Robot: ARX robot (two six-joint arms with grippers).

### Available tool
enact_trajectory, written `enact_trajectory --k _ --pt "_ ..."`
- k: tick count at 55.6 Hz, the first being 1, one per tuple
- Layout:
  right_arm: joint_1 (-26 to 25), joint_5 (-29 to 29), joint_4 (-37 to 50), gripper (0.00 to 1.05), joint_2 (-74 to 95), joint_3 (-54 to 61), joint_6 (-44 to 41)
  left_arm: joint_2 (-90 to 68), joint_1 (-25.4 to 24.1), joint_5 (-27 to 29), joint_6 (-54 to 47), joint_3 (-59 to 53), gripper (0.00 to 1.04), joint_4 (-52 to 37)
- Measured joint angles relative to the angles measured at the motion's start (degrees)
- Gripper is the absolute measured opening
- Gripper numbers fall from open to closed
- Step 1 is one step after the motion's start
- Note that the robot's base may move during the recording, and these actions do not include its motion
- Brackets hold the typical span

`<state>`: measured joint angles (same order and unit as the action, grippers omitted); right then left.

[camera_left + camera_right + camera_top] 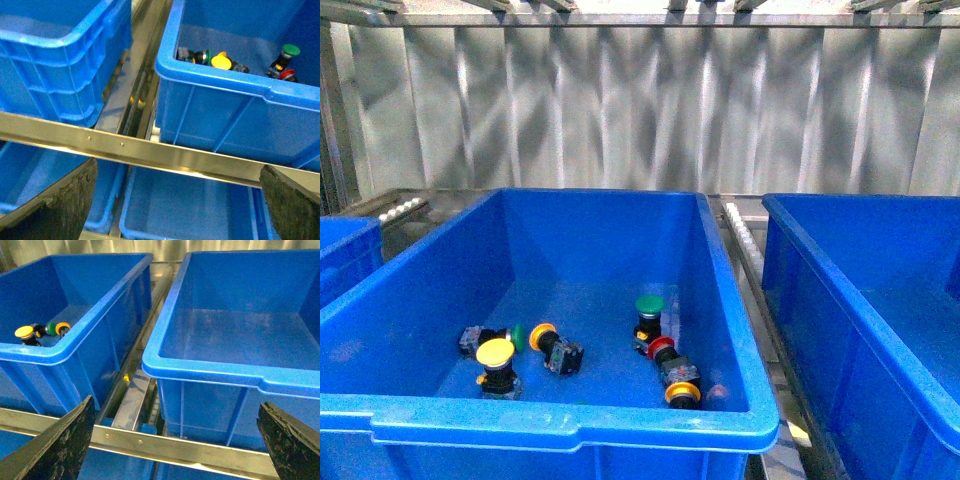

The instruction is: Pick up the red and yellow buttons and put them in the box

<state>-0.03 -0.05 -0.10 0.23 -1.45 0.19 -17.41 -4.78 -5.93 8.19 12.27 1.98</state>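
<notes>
left gripper (178, 165) and right gripper (175, 405) open, empty, short of the bin (570, 420) near rim; upright yellow button (495, 352) sits near-left inside, nearer the left one

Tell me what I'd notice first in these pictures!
A big blue bin fills the middle, with bright little buttons scattered on its floor. A yellow button stands front left, a green button stands further right, with a red button just before it. A second bin sits to the right.
</notes>
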Motion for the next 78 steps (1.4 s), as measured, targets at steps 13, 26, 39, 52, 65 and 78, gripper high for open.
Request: enact_trajectory --k 13,26,39,52,65,78 --pt "0.0 0.0 0.0 0.98 0.0 0.0 0.0 -20.9 0.3 -2.8 1.9 20.8 0.97 -7.9" --pt "0.0 0.0 0.0 0.98 0.0 0.0 0.0 -47.8 5.2 4.7 2.5 39.1 0.97 -0.8" --pt "0.0 0.0 0.0 0.98 0.0 0.0 0.0 -64.8 12.5 9.0 1.9 53.0 0.97 3.3" --pt "0.0 0.0 0.0 0.98 0.0 0.0 0.0 -78.0 17.9 16.6 3.0 65.8 0.97 14.2" --pt "0.0 0.0 0.0 0.98 0.0 0.0 0.0 -87.3 20.2 21.6 4.8 73.8 0.97 19.6" --pt "0.0 0.0 0.0 0.98 0.0 0.0 0.0 -93.5 21.4 23.2 6.9 78.5 0.97 22.9"
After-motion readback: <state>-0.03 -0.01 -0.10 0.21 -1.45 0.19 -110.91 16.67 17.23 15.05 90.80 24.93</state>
